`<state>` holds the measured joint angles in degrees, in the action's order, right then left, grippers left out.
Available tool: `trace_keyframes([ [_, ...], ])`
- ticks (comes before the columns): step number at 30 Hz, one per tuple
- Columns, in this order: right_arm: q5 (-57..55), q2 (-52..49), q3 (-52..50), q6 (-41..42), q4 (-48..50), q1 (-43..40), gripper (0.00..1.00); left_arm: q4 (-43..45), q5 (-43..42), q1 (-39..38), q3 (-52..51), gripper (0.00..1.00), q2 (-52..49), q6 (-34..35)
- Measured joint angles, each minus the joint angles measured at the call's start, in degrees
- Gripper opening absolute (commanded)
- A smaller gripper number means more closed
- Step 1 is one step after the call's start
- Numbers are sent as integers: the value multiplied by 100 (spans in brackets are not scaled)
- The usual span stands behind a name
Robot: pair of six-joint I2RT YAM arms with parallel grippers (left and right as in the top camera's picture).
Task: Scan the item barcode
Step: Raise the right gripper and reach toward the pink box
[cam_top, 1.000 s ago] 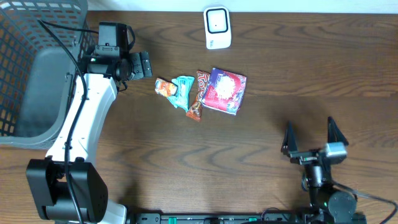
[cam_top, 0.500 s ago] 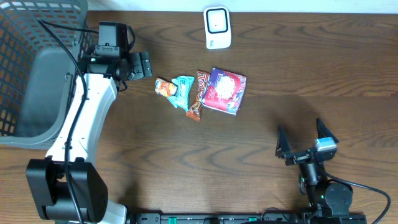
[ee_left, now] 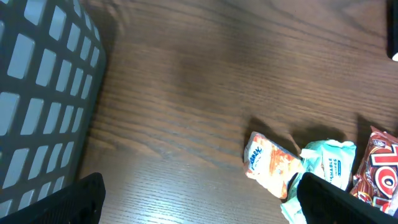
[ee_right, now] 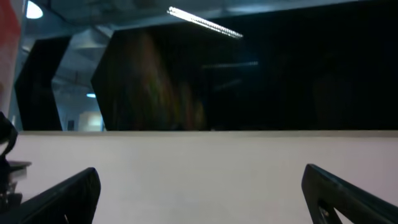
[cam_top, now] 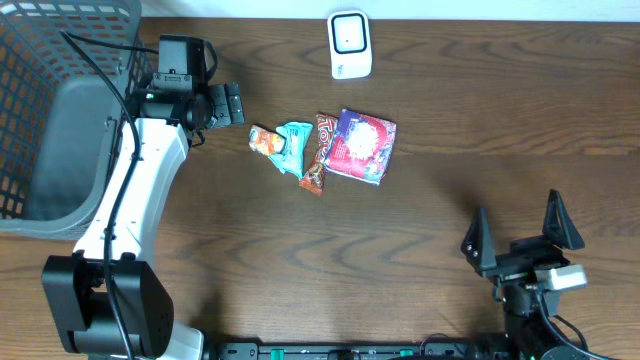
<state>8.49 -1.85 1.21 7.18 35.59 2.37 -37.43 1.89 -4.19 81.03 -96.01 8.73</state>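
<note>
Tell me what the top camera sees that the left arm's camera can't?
Only the top camera shows the whole white scanner, the purple packet and the right gripper, which is open. Only the left arm's camera shows the blue lettering on the orange packet up close. Both show the grey basket, the orange packet, the teal packet, the red bar and the wooden table.

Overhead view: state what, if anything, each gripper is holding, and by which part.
Nothing is held. The left gripper is open, apart from the snack packets; the right gripper is open over the table.
</note>
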Motion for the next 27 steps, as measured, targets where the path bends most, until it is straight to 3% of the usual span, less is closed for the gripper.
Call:
trace_keyframes([
  [8,463,-1580,1250,-420,-1377,2,99,11,0,0,0,98,-2,0],
  [14,1113,-3775,2973,-575,-2686,164,99,4,0,0,0,98,-2,0],
  [22,772,-5847,4107,-654,-3088,1421,99,9,-2,0,0,98,-4,0],
  [27,540,-6911,4817,-964,-3982,2096,99,9,-2,0,0,98,-11,0],
])
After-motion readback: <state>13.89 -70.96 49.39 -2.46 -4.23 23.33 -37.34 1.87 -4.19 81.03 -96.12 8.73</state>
